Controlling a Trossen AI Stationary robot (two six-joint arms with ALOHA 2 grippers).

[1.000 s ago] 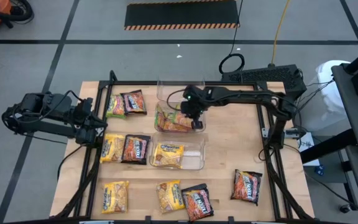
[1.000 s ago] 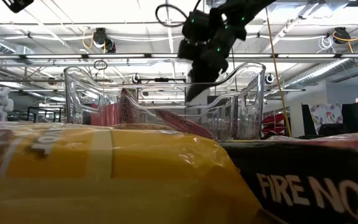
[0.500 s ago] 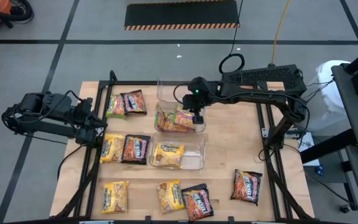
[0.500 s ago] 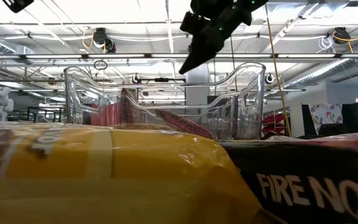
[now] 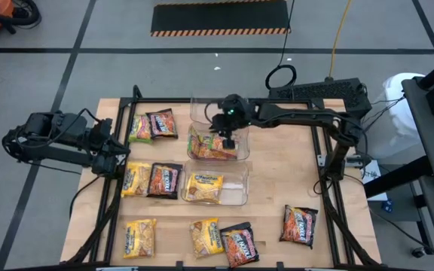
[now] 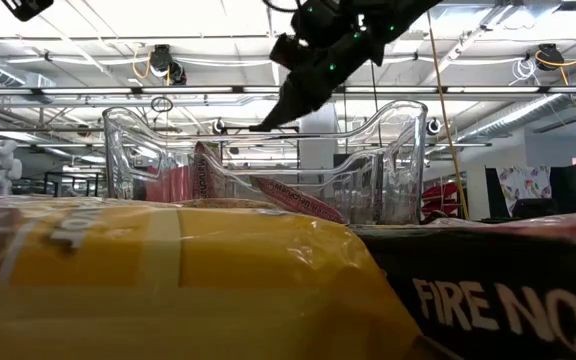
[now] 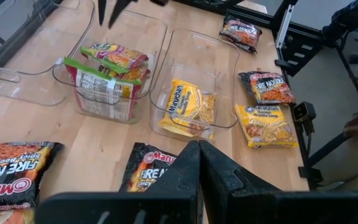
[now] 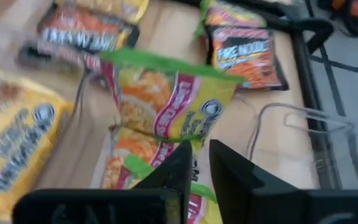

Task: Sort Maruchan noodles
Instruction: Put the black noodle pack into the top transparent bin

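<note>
Inside clear rigid bin (image 5: 241, 153), glossy flat green-yellow packets (image 5: 215, 145)

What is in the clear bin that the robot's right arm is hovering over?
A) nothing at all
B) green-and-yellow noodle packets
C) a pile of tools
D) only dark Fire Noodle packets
B: the clear bin under the right gripper holds green-and-yellow noodle packets, seen stacked inside it in the left wrist view.

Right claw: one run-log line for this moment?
right claw: above green-packet bin, holding nothing | left claw: shut, parked at left edge | packets on table: unsorted
</note>
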